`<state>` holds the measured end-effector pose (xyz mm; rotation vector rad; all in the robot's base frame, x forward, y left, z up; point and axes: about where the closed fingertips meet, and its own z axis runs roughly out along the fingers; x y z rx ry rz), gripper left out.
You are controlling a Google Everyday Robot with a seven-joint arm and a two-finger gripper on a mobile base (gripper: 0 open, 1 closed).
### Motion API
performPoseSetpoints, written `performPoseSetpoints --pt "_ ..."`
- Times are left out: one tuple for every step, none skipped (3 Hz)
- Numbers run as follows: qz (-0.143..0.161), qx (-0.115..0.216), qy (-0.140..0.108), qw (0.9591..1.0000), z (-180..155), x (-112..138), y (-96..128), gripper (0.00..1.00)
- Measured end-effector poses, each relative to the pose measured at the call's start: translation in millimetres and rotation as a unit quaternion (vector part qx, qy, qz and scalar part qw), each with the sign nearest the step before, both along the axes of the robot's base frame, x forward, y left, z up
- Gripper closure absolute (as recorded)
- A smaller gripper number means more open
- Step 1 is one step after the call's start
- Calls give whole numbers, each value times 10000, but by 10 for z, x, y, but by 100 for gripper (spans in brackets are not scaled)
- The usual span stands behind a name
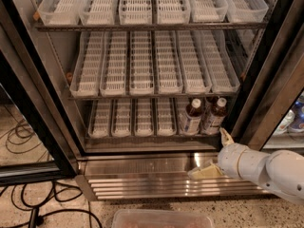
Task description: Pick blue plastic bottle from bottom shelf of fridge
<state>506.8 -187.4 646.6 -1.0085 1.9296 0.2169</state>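
Note:
The fridge point(266, 70) stands open with its black frame and ribbed steel base panel point(156, 179). On the bottom shelf point(133, 120), at the right, stands the blue plastic bottle point(192, 117) with a white cap and pale label. A similar bottle with a pale label point(214, 115) stands right of it. My gripper point(214, 155) is in front of the base panel, below and slightly right of the bottles. It is open and empty, one finger pointing up near the shelf edge, the other lying low to the left.
Two upper shelves hold white slotted trays point(152, 65). The open door point(28, 127) stands at the left, with black cables point(28, 208) on the floor. A translucent container point(161, 218) sits at the bottom edge. Other bottles point(294, 118) show at the far right.

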Motion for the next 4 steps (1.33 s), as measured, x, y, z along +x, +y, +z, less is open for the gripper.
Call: performPoseSetpoints --pt "-119 203 -49 9997 -79 85 52 0" --pt "-350 473 -304 9978 -140 235 70 5" --pt "-562 706 -698 9935 -179 365 132 5" --pt "-579 772 -721 9927 -184 387 174 0"
